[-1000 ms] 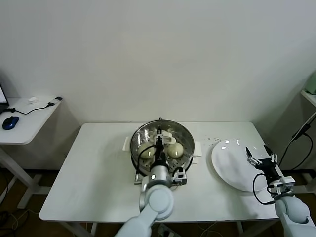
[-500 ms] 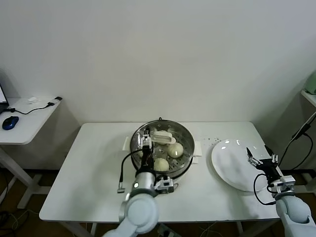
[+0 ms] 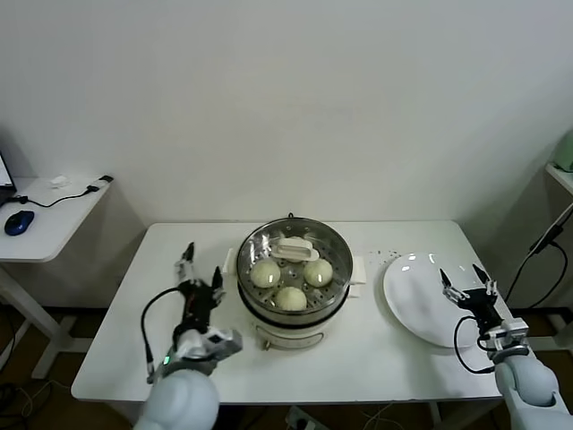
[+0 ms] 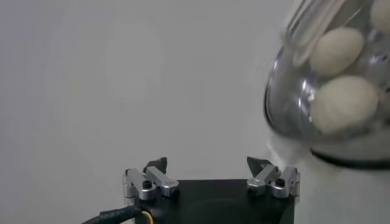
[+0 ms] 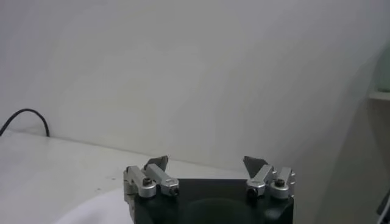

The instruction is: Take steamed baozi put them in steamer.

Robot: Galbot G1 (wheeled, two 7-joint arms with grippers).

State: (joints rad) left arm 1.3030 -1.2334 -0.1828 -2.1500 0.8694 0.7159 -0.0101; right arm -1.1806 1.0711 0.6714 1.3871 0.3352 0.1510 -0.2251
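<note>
The steamer [image 3: 253, 242] stands mid-table on its white base. Three cream-white baozi lie on its tray: one at the left [image 3: 264, 273], one at the right [image 3: 318, 271] and one at the front [image 3: 289, 297]. A white piece [image 3: 295, 248] shows over the far side of the tray; it is the handle of the steamer's clear lid. My left gripper [image 3: 202, 267] is open and empty, just left of the pot. In the left wrist view the gripper [image 4: 208, 163] is open, with the steamer [image 4: 286, 115] and three baozi [image 4: 344, 103] off to one side. My right gripper [image 3: 466, 285] is open and empty above the plate.
A flat white plate [image 3: 414, 300] lies at the table's right end, and its rim shows in the right wrist view [image 5: 91, 210] below the right gripper [image 5: 206, 162]. A side desk with a blue mouse [image 3: 18, 222] stands at far left. A cable [image 3: 542, 246] hangs at the right.
My left gripper has pulled back from above the steamer and moved left to beside the pot. A third baozi now shows at the tray's front. The right gripper has barely moved.
</note>
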